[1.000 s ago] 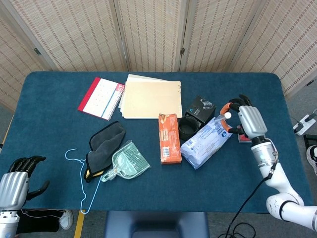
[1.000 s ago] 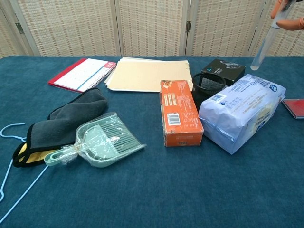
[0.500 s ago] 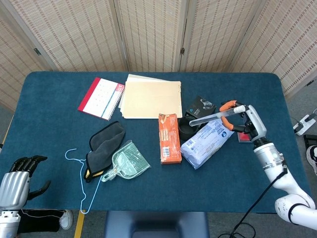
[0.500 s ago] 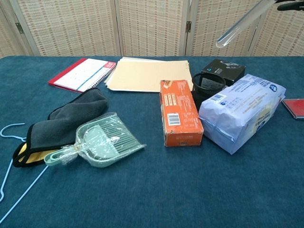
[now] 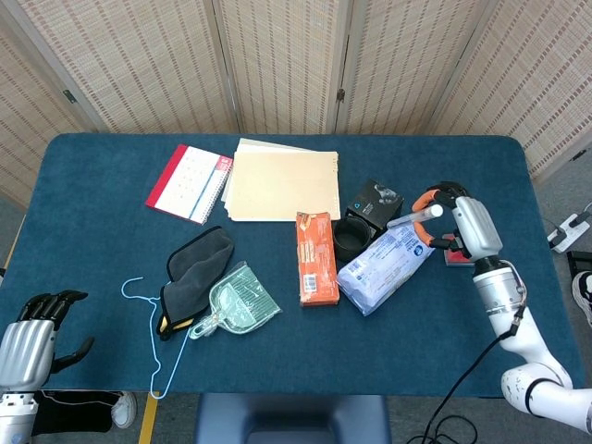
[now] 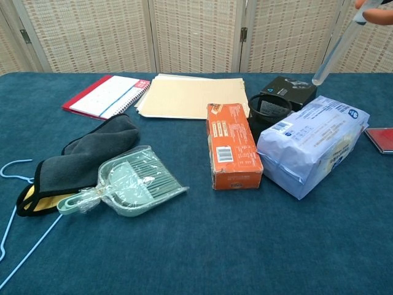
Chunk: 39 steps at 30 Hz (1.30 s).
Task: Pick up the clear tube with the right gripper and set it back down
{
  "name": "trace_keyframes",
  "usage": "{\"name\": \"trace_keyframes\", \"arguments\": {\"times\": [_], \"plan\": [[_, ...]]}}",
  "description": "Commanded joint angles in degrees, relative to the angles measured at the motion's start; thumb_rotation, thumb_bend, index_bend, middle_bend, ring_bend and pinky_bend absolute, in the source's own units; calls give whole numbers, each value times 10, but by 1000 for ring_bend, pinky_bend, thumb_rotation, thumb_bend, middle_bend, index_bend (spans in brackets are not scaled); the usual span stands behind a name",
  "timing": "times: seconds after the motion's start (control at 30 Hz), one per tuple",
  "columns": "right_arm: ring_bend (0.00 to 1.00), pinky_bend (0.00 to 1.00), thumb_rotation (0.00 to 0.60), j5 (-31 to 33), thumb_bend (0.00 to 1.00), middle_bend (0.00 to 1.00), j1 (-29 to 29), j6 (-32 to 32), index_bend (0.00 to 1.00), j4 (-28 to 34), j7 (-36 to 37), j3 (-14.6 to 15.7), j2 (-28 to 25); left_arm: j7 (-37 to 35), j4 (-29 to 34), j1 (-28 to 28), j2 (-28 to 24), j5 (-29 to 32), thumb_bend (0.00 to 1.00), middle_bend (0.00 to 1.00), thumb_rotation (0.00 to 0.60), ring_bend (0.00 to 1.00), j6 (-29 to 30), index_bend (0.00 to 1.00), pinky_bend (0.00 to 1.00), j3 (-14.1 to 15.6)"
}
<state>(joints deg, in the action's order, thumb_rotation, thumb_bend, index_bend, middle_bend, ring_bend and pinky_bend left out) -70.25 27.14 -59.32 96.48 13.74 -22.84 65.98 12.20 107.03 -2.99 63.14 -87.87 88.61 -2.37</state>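
Right hand (image 5: 467, 228) grips clear tube (image 6: 334, 52) in air, tip aimed toward 9 o'clock above blue bag (image 5: 384, 264). Likely carrying it to black cup (image 5: 350, 238); next needs tip lowered in. Left hand (image 5: 28, 347) idle, fingers curled, holds nothing.

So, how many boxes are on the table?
2. The orange box lies flat near the middle of the table, left of the black mesh cup. The black box sits behind that cup, partly hidden in both views. More could be hidden behind the blue-white package.
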Motion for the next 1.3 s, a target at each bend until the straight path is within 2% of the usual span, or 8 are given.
{"name": "trace_keyframes", "arguments": {"times": [0.03, 0.2, 0.37, 0.43, 0.67, 0.83, 1.03, 1.3], "plan": [[218, 121, 600, 9, 346, 476, -11, 56, 734, 31, 327, -17, -12, 0, 0, 0, 0, -1, 265, 292, 600, 283, 0, 286, 222, 0], [218, 121, 600, -52, 345, 480, -21, 95, 734, 36, 532, -18, -32, 0, 0, -1, 0, -2, 264, 292, 600, 283, 1, 287, 222, -1], [218, 121, 600, -98, 345, 480, -13, 110, 734, 12, 615, -5, -45, 0, 1, -1, -1, -4, 264, 292, 600, 283, 2, 286, 222, 0], [218, 121, 600, -100, 345, 479, -8, 105, 734, -2, 587, 1, -42, 0, 1, 0, -1, -3, 264, 292, 600, 283, 2, 287, 222, 0], [218, 121, 600, -29, 346, 479, 16, 44, 734, -42, 280, 10, 11, 1, 3, 0, -2, -5, 264, 292, 600, 283, 2, 287, 222, 1], [218, 121, 600, 23, 345, 477, 30, 6, 734, -62, 138, 4, 33, 2, 3, -1, -2, -3, 265, 292, 600, 283, 0, 287, 222, 1], [218, 121, 600, 68, 346, 476, 33, 3, 734, -62, 108, -11, 25, 3, 3, -2, 0, -1, 264, 292, 600, 283, -2, 286, 222, 1], [218, 121, 600, 68, 346, 476, 34, 0, 734, -60, 106, -8, 28, 5, 4, -3, 0, -2, 264, 292, 600, 283, -3, 287, 222, 1]]}}
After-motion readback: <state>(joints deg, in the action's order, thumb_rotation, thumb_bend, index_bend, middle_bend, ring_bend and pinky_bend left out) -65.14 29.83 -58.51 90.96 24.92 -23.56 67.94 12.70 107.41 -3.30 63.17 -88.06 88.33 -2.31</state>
